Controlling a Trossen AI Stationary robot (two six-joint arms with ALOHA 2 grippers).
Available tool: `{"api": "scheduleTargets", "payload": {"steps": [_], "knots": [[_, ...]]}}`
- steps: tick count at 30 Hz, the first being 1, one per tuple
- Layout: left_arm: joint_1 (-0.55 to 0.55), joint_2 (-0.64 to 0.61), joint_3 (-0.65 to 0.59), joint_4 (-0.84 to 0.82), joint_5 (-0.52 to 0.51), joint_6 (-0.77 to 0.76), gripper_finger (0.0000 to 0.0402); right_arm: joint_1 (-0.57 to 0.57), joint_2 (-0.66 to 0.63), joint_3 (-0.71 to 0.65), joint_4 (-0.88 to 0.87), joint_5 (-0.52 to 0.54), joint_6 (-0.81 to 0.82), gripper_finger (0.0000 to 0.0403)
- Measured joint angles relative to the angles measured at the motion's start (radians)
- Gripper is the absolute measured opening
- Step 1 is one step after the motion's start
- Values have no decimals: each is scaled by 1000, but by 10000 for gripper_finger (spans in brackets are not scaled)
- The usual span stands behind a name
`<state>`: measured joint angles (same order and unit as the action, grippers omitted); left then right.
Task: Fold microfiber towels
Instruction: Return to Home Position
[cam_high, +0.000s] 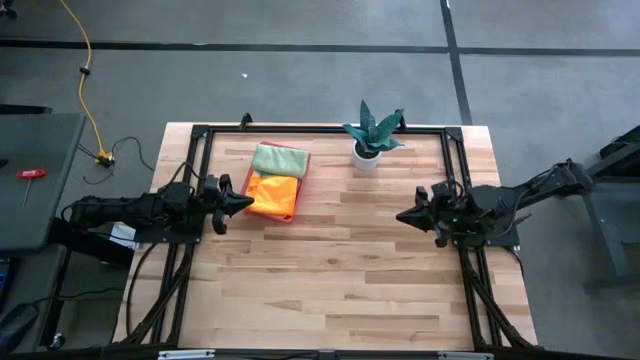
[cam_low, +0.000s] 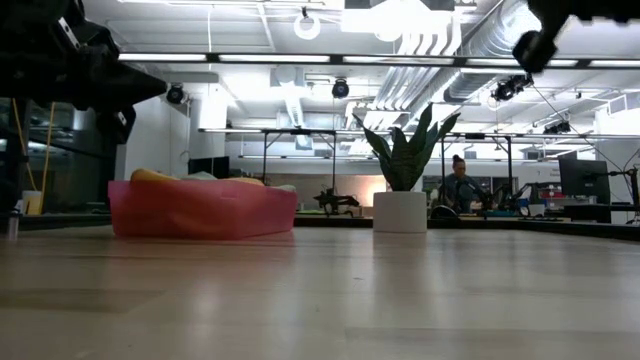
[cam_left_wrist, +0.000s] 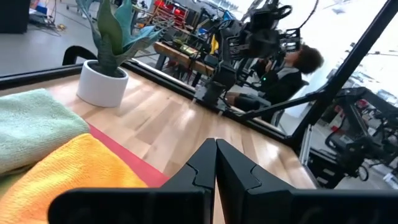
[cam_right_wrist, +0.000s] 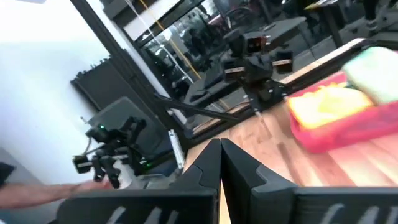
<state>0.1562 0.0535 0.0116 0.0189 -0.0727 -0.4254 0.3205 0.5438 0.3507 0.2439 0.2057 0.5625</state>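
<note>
A pink tray (cam_high: 296, 190) stands at the table's far left and holds folded microfiber towels: a light green one (cam_high: 279, 159) at the far end, an orange one (cam_high: 273, 194) at the near end. My left gripper (cam_high: 249, 203) is shut, pointing level at the tray's left side, just beside the orange towel (cam_left_wrist: 68, 174). My right gripper (cam_high: 401, 216) is shut, empty, at the table's right, pointing toward the tray (cam_right_wrist: 323, 134). In the low view the tray (cam_low: 200, 210) rests flat on the table.
A potted plant in a white pot (cam_high: 368, 150) stands at the far edge right of the tray. A black frame rail (cam_high: 320, 128) runs along the table's far and side edges. A person (cam_low: 458, 185) sits in the room beyond.
</note>
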Motion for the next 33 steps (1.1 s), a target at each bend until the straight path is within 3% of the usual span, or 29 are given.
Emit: {"api": "scheduleTargets", "payload": {"steps": [8,13,19,22,25,33], "knots": [[0,1,0,0,-2,28,0,-228,-377,-201,-19,-205,-14,0],[0,1,0,0,-2,28,0,-360,-529,-280,-23,-320,-17,0],[0,1,0,0,-2,27,1,-426,-533,-336,-28,-346,-135,0],[0,1,0,0,-2,28,0,-436,-535,-341,-114,-348,-213,0],[0,1,0,0,-2,28,2,-443,-531,-340,-218,-311,-265,0],[0,1,0,0,-2,26,3,-445,-525,-340,-230,-235,-301,0]]}}
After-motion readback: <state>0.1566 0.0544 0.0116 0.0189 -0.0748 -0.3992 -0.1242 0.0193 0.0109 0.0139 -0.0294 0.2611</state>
